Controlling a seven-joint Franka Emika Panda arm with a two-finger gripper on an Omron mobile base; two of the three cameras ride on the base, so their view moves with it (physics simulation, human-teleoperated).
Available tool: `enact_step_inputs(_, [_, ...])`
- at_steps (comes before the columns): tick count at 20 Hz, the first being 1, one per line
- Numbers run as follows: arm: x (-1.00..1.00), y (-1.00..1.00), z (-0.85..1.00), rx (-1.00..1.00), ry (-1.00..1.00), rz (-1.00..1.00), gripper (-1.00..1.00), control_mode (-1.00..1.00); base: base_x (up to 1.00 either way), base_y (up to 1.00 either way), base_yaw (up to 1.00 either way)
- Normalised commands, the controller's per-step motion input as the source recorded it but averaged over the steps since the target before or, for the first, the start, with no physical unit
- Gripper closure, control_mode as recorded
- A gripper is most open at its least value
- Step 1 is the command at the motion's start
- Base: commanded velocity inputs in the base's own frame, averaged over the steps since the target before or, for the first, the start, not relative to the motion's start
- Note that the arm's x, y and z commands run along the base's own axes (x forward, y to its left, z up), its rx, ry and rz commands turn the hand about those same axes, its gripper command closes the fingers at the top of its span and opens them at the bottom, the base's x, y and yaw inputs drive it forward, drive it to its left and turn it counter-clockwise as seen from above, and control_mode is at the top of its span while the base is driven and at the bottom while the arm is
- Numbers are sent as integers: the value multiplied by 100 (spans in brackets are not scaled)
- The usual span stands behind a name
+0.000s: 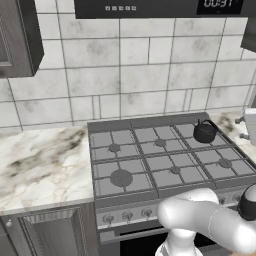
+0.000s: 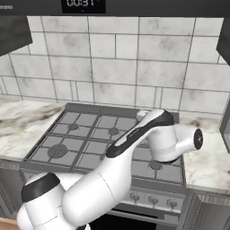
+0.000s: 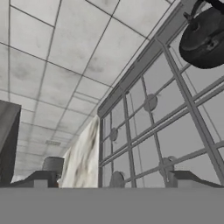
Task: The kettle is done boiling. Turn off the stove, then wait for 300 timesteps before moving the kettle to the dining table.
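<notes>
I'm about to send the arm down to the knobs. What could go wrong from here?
1. The small black kettle sits on the back right burner of the grey gas stove; picking the wrong knob in the front row seems easy.
2. The open gripper is above the grates, looking away from the knobs.

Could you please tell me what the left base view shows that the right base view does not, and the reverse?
Left base view alone: the black kettle on the back right burner. In the right base view that burner lies behind the arm.

Right base view alone: the white arm stretching across the grates.

Both share: the stove with its grates and front knobs, the tiled wall, the marble counter to the stove's left, and the dark display panel above.
</notes>
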Motion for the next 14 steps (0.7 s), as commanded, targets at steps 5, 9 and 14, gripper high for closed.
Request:
enact_step_inputs(5, [29, 0, 0, -10, 0, 1, -100, -100, 0, 0, 0])
enact_step_inputs(9, [25, 0, 0, -8, 0, 3, -100, -100, 0, 0, 0])
enact_step_inputs(14, [9, -1, -10, -7, 0, 7, -100, -100, 0, 0, 0])
